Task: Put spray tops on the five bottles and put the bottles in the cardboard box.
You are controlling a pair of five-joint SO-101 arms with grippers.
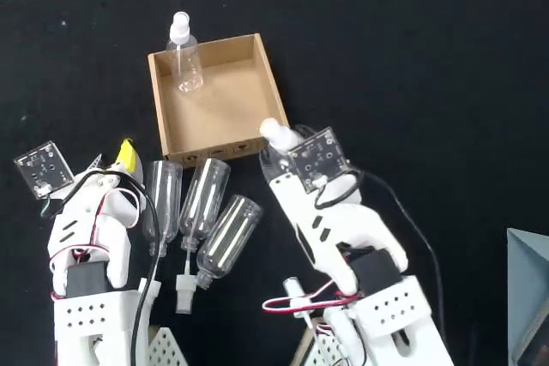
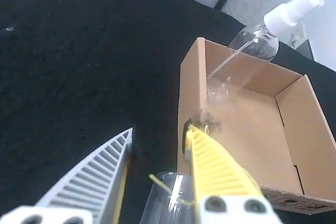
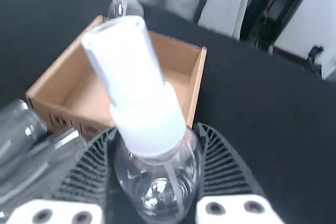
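Left gripper (image 2: 160, 132) extended, jaws apart, right gripper (image 3: 157, 129) forward, jaws clamped on a bottle (image 3: 134, 85)

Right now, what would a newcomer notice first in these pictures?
The right gripper clamps a topped bottle at the box's near right corner. A second topped bottle leans in the box's far left corner, and three bare bottles lie on the table between the arms.
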